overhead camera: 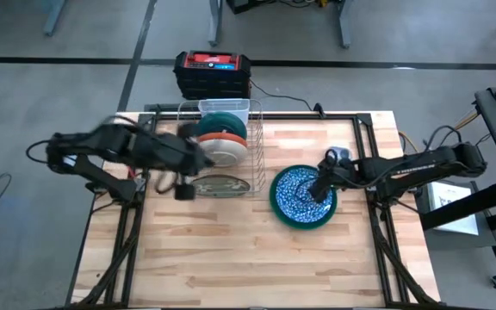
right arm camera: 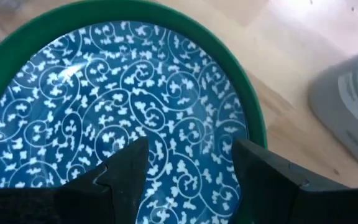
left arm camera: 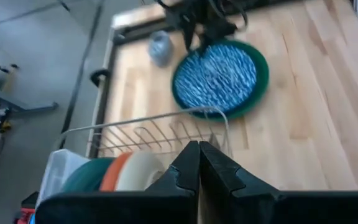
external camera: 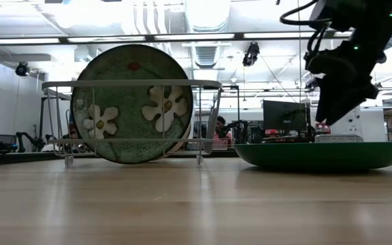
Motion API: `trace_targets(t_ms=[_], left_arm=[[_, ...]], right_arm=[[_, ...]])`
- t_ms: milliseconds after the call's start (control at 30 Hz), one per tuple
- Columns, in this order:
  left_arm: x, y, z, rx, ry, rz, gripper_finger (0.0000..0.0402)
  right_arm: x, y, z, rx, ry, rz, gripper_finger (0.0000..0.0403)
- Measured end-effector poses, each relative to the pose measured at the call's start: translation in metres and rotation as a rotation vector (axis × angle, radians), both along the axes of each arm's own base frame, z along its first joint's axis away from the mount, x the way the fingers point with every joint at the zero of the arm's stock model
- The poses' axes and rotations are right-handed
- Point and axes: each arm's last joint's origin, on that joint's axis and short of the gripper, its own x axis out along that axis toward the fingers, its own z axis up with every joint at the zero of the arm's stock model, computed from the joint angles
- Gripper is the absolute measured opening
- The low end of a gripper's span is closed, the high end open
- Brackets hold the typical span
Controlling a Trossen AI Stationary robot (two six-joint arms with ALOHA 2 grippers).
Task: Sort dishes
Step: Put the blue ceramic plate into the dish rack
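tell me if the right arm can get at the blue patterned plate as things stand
Probably yes. The right gripper hangs open right over the blue patterned plate, which lies flat in a green dish on the table with nothing on it. The wire rack and grey device stand off to the sides.

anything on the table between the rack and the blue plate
No. In the high view, only a narrow strip of bare wood separates the rack from the blue plate; the low view shows the same gap.

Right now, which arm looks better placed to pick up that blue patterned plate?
The right. Its gripper hangs open directly over the blue patterned plate, while the left gripper, jaws shut, is over by the wire rack.
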Motion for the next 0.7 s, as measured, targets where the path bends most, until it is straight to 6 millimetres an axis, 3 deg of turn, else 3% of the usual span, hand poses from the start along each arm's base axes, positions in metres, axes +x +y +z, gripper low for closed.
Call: trace_targets(t_ms=[133,367,700], left_arm=[[0.028,-0.016,-0.017,0.055,0.047,-0.039,0.0000],[0.065,-0.041,-0.033,0.072,-0.021,-0.079,0.0000],[0.127,-0.067,-0.090,0.120,0.045,-0.133,0.0000]], right_arm=[[-0.006,0.005,-0.003,0.014,0.009,0.018,0.0215],[-0.019,0.024,-0.022,0.059,0.041,0.057,0.0217],[-0.023,0.045,-0.029,0.036,-0.022,0.129,0.0206]])
